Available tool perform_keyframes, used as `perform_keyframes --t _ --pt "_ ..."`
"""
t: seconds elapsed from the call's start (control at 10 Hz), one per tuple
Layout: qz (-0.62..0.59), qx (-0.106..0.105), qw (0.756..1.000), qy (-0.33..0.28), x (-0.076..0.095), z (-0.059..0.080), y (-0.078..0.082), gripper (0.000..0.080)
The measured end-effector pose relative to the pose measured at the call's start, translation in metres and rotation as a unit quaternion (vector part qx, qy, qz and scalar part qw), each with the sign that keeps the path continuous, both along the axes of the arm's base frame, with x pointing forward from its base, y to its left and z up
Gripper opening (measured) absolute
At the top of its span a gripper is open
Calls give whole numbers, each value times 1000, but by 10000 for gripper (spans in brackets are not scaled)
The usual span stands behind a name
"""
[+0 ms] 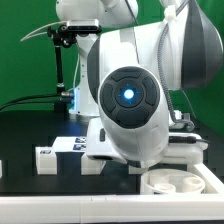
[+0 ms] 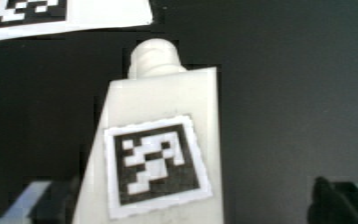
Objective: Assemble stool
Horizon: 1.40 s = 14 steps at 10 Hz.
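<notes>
In the wrist view a white stool leg [image 2: 158, 130] lies on the black table, its black-and-white tag facing up and a rounded peg at its far end. My gripper [image 2: 190, 205] straddles the leg's near end. One dark finger [image 2: 34, 205] is close against the leg's side. The other finger [image 2: 345, 200] stands well apart from it with bare table between, so the jaws are open. In the exterior view the arm hides the gripper and most of this leg. The round rimmed seat disc [image 1: 185, 182] lies at the exterior view's lower right.
Another white leg with a tag [image 1: 48, 157] lies at the exterior view's left. The marker board [image 2: 51, 18] lies just beyond the leg's peg end and its tags also show behind the arm [image 1: 75, 145]. A green wall backs the black table.
</notes>
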<state>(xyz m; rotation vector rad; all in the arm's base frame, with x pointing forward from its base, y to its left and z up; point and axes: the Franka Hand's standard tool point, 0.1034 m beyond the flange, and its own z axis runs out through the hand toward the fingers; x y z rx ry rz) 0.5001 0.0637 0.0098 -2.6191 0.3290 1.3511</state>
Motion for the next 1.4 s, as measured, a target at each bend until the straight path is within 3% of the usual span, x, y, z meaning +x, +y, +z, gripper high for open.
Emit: perform_keyframes --t 0.1,0.2,0.3,0.9,1.1,1.2,1.3,1.4 --pt "0 0 1000 0 0 0 0 547" --pt "0 0 1000 0 0 0 0 363" --pt "0 0 1000 0 0 0 0 324" --pt "2 2 1000 0 1 4 0 324" --pt "13 14 1000 -19 21 57 -3 324" --pt "13 13 999 -28 28 77 -3 324" --pt "19 20 999 -33 30 83 -3 324" --pt "24 25 998 -55 31 70 -3 324"
